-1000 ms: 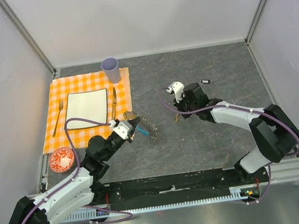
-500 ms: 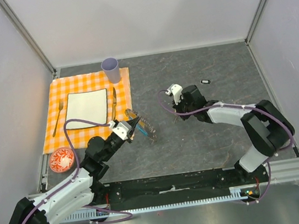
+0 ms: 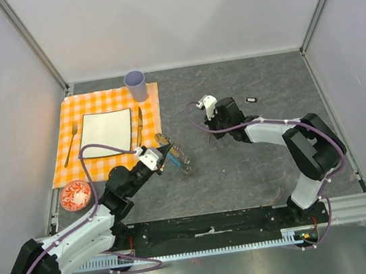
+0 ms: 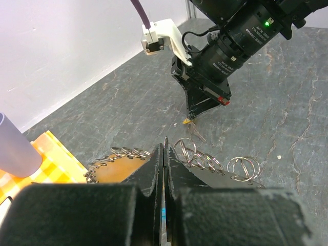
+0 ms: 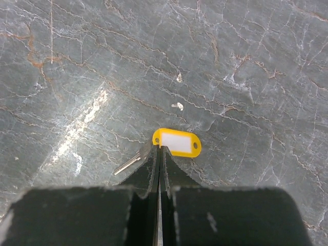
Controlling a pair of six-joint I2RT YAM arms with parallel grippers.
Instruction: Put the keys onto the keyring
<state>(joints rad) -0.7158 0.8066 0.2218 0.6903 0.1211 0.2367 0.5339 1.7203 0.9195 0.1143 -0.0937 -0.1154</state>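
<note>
The keyring (image 3: 177, 155) is a grey chain loop of wire rings with a blue section, held up in the air right of the placemat. My left gripper (image 3: 163, 155) is shut on it, and a blue sliver shows between the jaws in the left wrist view (image 4: 164, 146), with rings (image 4: 202, 159) spread in front. My right gripper (image 3: 211, 136) is shut on a yellow-orange key (image 5: 177, 142) with a white centre, its metal blade (image 5: 131, 162) lying low on the table. The right gripper (image 4: 190, 119) hangs just beyond the rings. A black key (image 3: 251, 99) lies at the far right.
An orange checked placemat (image 3: 150, 95) holds a white plate (image 3: 106, 133), fork (image 3: 71, 144) and knife (image 3: 139, 124). A purple cup (image 3: 135, 86) stands at its far edge. A red patterned dish (image 3: 76, 195) sits near the left arm. Grey walls enclose the table.
My right gripper has moved left and slightly farther back with the yellow-orange key, closer to the chain. My left gripper has stayed put, holding the keyring.
</note>
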